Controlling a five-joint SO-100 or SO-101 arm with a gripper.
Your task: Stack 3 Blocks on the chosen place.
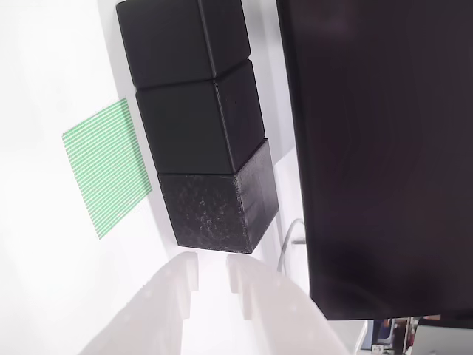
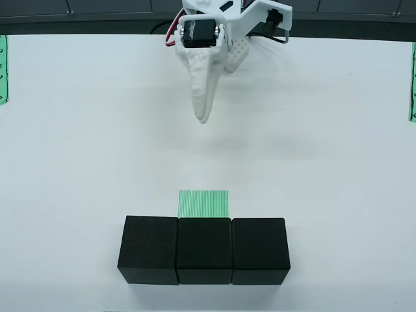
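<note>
Blocks come first in the view from above: three matte black cubes sit in a tight row on the white table [image 2: 78, 130], touching side to side, none stacked. Taking the small square patch of fine green-and-white stripes [image 2: 203, 204] as the landmark, the middle black cube [image 2: 204, 251] lies right against its near edge, the left black cube [image 2: 149, 250] sits beside that one and off the patch's left corner, and the right black cube [image 2: 260, 251] mirrors it off the right corner. The patch itself is bare. The white two-finger gripper [image 2: 203, 118] hangs well beyond the patch's far edge, fingers pointing down, apart from every cube; from this angle I cannot tell how wide its jaws stand. Narrow green striped bands [image 2: 3, 69] mark the table's left and right borders.

In the view that rides on the gripper, the same row runs up the picture beside the striped patch [image 1: 108, 168]. The cube nearest the white fingertips [image 1: 190, 272] has rough, speckled, finely ridged faces [image 1: 216, 207]; the smoother middle cube [image 1: 198, 127] and far cube [image 1: 181, 41] follow it. The patch lies just left of the middle cube. The fingers are parted with a clear gap, gripping nothing. A large flat black panel [image 1: 377, 148] stands on the row's other side from the patch.
</note>
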